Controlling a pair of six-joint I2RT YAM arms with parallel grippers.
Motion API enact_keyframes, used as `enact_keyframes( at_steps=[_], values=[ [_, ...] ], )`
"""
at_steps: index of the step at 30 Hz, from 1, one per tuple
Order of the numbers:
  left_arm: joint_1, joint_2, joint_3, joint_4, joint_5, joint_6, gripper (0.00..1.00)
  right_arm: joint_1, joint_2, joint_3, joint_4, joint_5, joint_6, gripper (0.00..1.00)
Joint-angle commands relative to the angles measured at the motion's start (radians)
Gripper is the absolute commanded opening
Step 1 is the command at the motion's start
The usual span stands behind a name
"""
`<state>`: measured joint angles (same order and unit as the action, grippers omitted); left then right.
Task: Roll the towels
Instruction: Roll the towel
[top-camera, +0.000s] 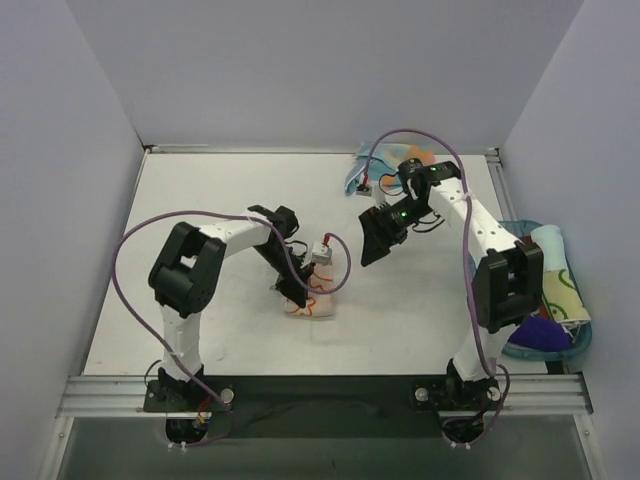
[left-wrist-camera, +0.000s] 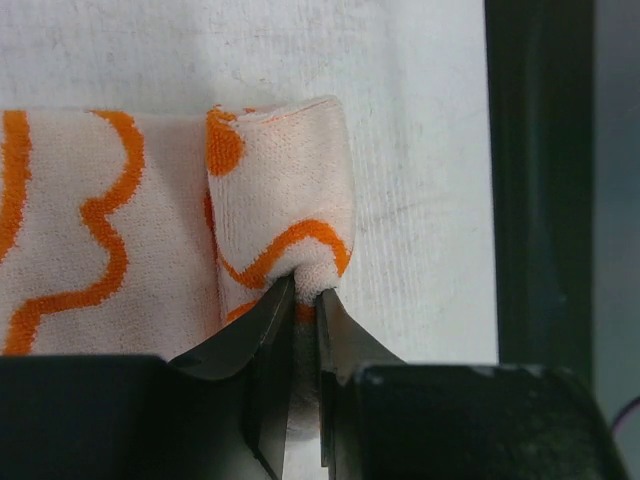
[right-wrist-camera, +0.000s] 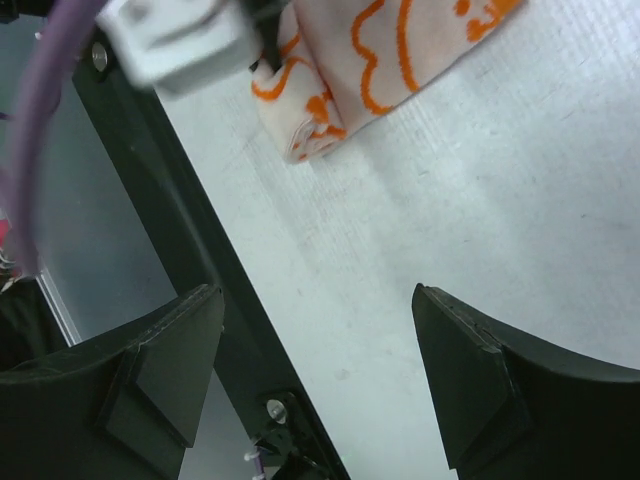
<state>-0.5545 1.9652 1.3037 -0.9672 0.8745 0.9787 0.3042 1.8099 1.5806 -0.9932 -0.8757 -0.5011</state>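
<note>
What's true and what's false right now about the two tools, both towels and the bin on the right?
1. The left tool is shut on the rolled part of the white towel. True.
2. The blue towel lies at the table's far edge, apart from the white towel. True.
3. The right tool is holding the blue towel. False: it is open and empty, above bare table.
4. The white towel is rolled all the way. False: only one end is rolled; the rest lies flat.
5. The bin holds nothing. False: it holds several cloths, one of them purple.
</note>
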Motion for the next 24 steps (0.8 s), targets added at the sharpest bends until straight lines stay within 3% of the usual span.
enact_keyframes(
  at_steps=[1, 5, 9, 13, 19, 24],
  values=[
    [0.05, 0.168, 0.136, -0.298, 0.075, 0.05, 0.12, 0.004, -0.147, -0.105, 0.002, 0.052, -0.034, 0.78],
    [0.088, 0.373, 0.308, -0.435, 0.095, 0.093, 0.13, 0.024, -0.28, -0.209, 0.028, 0.101, -0.056, 0.76],
    [0.119, 0.514, 0.462, -0.55, 0.116, 0.094, 0.16, 0.123, -0.381, -0.273, 0.039, 0.194, -0.063, 0.71],
    [0.123, 0.57, 0.534, -0.593, 0.093, 0.08, 0.18, 0.338, -0.435, -0.326, 0.138, 0.34, -0.025, 0.7],
    [0.13, 0.607, 0.569, -0.614, 0.093, 0.075, 0.19, 0.562, -0.364, -0.382, 0.423, 0.686, 0.026, 0.71],
    [0.133, 0.612, 0.577, -0.613, 0.093, 0.069, 0.2, 0.682, -0.238, -0.458, 0.66, 0.816, -0.005, 0.73]
  ],
)
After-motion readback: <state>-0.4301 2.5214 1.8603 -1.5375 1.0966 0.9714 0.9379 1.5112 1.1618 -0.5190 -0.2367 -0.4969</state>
